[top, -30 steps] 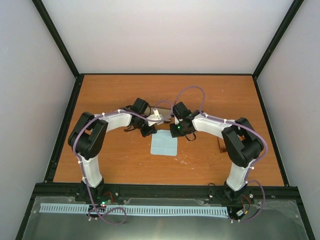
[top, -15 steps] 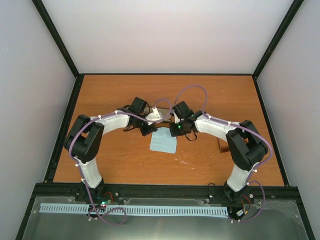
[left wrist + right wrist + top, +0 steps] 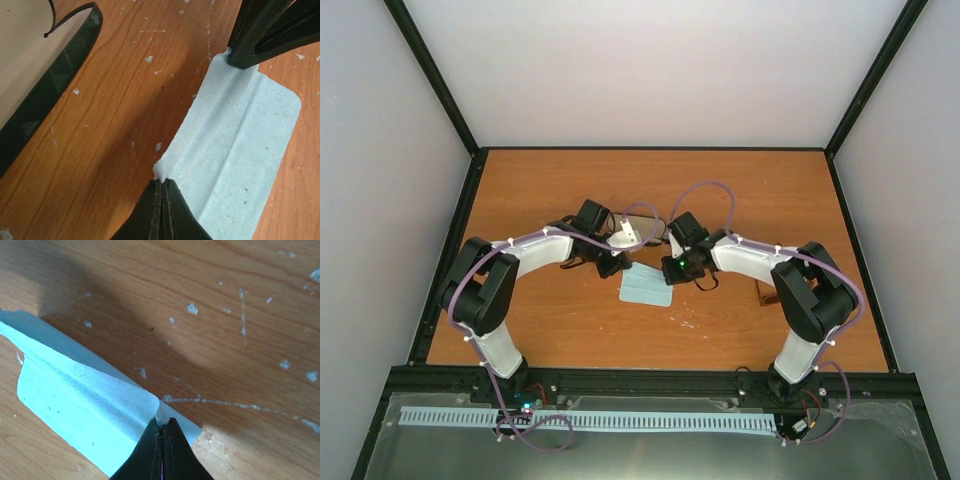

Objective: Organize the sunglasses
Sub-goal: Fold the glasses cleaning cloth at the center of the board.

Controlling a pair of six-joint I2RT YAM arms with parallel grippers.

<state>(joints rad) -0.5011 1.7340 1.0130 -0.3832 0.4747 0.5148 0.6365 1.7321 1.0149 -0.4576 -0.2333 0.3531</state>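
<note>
Top external: orange wooden table [image 3: 520,190], black-edged, between pale grey walls [image 3: 650,70].

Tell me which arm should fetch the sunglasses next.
Right, probably: the sunglasses lie beside that arm, far from the left end effector. Both it and the right end effector pinch the cloth.

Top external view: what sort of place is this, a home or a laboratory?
Probably a laboratory robot cell: a wooden table boxed in by plain white walls and black frame posts, with the left arm and right arm bolted at its near edge.
</note>
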